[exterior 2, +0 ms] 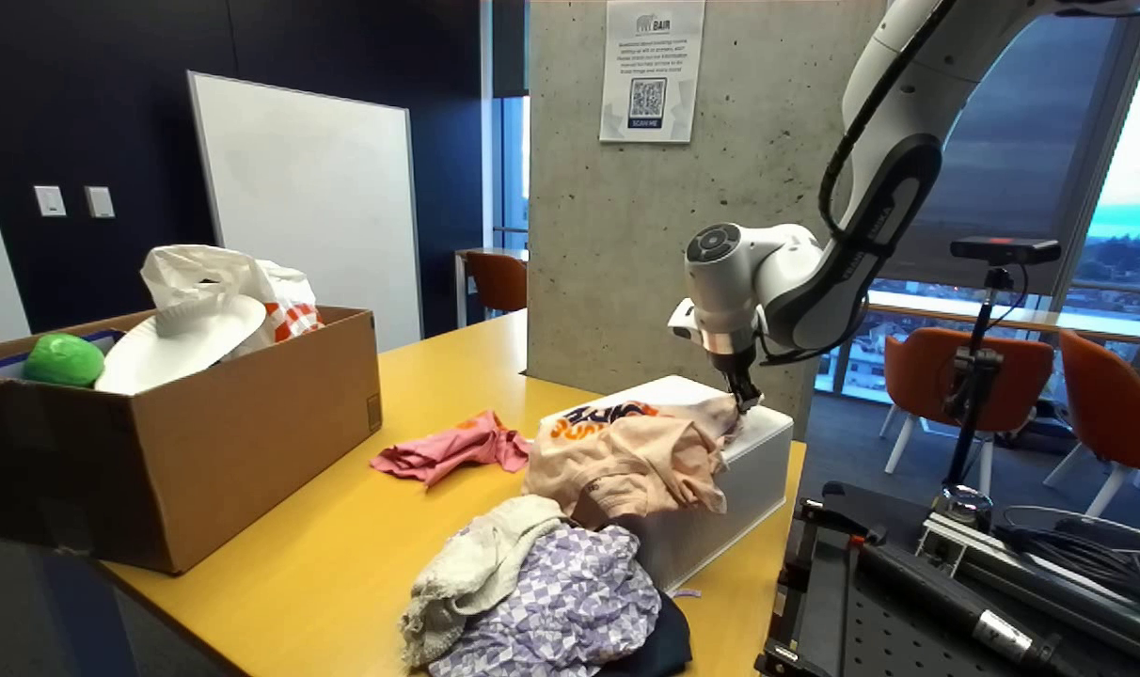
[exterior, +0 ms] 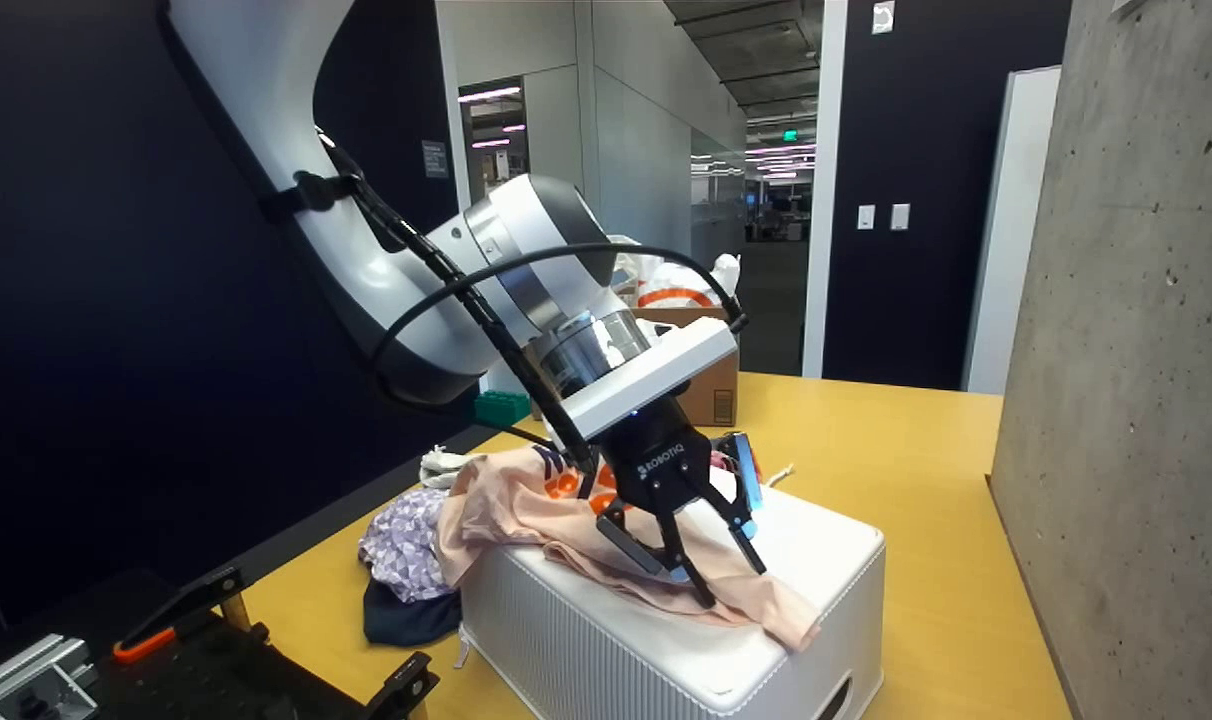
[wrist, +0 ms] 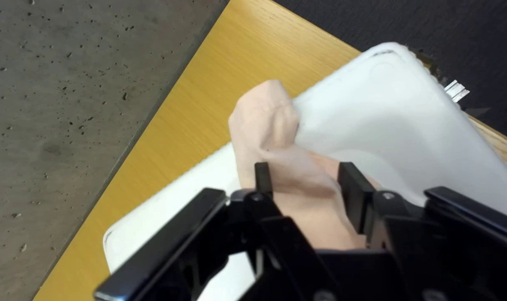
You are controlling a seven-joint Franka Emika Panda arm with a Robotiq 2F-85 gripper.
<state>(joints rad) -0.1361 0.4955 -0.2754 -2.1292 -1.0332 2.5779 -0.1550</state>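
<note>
The peach garment (exterior 2: 641, 456) lies across the top of a white box (exterior: 586, 640), its bunched end drooping over one side and its narrow end reaching past another edge. Navy and orange lettering shows on the cloth. The end effector (wrist: 305, 179) points down at the narrow stretch, jaws part-way apart, with a raised fold between them in the wrist view; whether the tips press into the cloth is hard to make out.

The white box, ribbed along its side, stands on a yellow counter (exterior 2: 372, 564). Near the drooping end is a heap: a purple-and-white patterned cloth (exterior 2: 565, 602), a cream cloth (exterior 2: 481, 578) and a dark cloth (exterior 2: 662, 644). A pink cloth (exterior 2: 457, 451) lies between the white box and a cardboard box (exterior 2: 269, 432), which holds white plates (exterior 2: 170, 353), a green round thing (exterior 2: 64, 360) and a white plastic bag (exterior 2: 203, 268).

A concrete pillar (exterior 2: 579, 244) bearing a printed sheet (exterior 2: 652, 70) rises behind; a whiteboard (exterior 2: 316, 207) and orange chairs (exterior 2: 970, 376) stand farther back.
</note>
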